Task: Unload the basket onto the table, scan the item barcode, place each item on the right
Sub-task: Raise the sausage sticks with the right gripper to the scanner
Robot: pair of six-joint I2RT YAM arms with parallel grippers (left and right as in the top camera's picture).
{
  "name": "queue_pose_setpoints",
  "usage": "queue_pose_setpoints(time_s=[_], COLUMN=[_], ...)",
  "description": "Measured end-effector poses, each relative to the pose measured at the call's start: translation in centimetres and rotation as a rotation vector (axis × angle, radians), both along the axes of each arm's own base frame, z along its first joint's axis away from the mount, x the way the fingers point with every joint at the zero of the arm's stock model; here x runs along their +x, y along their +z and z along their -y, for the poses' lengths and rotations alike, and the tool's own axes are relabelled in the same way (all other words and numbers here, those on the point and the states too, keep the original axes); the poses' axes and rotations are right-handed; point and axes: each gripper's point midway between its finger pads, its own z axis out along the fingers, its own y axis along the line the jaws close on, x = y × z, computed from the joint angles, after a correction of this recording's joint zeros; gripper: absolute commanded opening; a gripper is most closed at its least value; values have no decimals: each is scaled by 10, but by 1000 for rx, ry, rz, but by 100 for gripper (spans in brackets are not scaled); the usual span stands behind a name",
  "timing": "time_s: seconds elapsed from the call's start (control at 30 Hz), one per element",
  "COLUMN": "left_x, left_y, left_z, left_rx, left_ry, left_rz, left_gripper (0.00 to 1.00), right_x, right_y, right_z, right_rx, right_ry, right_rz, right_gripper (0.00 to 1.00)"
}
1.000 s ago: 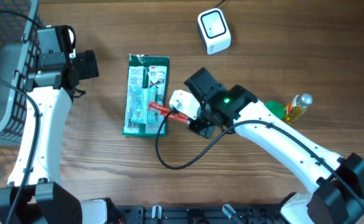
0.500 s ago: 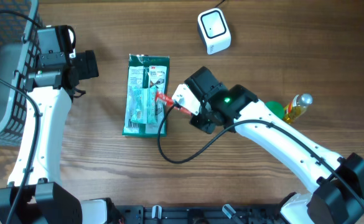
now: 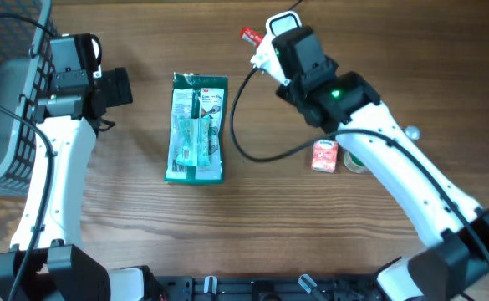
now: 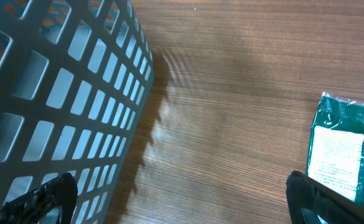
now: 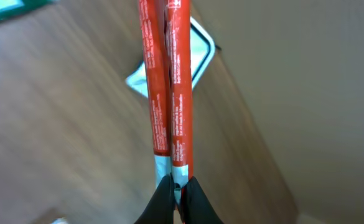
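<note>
Sticking out of the right tool [image 5: 174,194] is a thin red packet [image 5: 169,81] with small white writing on it. The tool is clamped on the packet's pale lower end, and the wrist view shows the packet edge on. From above, the packet pokes out to the left of the tool, up near the far edge of the tabletop [image 3: 144,234]. A white scanner [image 3: 284,17] is just beside it, mostly hidden under the right arm. In the wrist view the scanner sits behind the packet and looks blurry.

A black cable [image 3: 232,117] loops down from the right arm over the wood. A green packet [image 3: 196,127] lies flat in the middle, well apart from the red one. A small red and white carton [image 3: 324,155] lies just beside the right arm.

The left tool [image 4: 178,199] has its fingers wide apart and holds nothing. It hangs between a grey basket [image 4: 45,93] and the green packet.
</note>
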Motion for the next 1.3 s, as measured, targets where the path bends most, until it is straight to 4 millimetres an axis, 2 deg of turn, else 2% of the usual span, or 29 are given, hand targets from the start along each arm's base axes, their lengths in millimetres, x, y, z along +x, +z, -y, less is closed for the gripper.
queue_pose_setpoints(time_s=[0.17,0.37,0.47,0.73,0.9,1.07,1.3], left_x=[0,0,0,0,0,0,0], left_y=[0,0,0,0,0,0,0], left_z=[0,0,0,0,0,0,0], left_rx=[0,0,0,0,0,0,0], left_ry=[0,0,0,0,0,0,0], left_rz=[1,0,1,0,1,0,1], left_gripper=[100,100,100,100,100,100,100], right_x=[34,89,99,101,100,90,89], right_y=[-35,-63,-75,-109,-113,-126,-136], right_z=[20,31,36,50,52,54,46], right_rx=[-157,-333,-380,-517,-539,-580,-546], right_ry=[-8,-135,-190,-252,-247,-192,-136], right_rz=[-11,149,184,153,139,56,19], right_gripper=[4,4,4,4,4,4,4])
